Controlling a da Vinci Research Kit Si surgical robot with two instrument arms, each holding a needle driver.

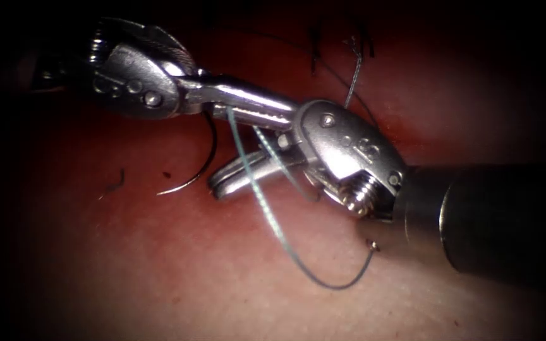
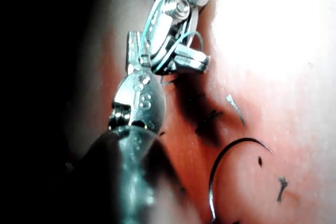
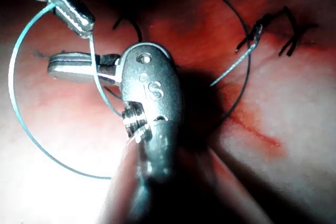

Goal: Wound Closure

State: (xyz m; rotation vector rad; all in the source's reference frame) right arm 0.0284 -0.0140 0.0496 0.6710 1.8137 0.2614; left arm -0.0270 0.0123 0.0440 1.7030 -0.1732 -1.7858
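Observation:
My left tool (image 1: 273, 113) reaches in from the upper left, its jaws shut on the teal thread (image 1: 266, 211). The thread drops from those jaws, crosses over my right tool (image 1: 217, 187) and curves round to where it leaves the tissue (image 1: 159, 271) beside the right shaft. The right tool's jaws lie shut just under the left tool, gripping nothing I can see, with thread draped round them (image 3: 94, 85). The dark curved needle (image 1: 202, 161) lies free on the tissue left of the cut, held by neither tool. It also shows beside my left tool (image 2: 137, 51) as the needle (image 2: 231, 150).
Dark knotted stitches with upright thread ends (image 1: 339, 47) sit on the cut at the far side. A streak of red fluid (image 3: 254, 129) runs along the cut. Short cut thread bits (image 1: 118, 180) lie on the tissue at the left.

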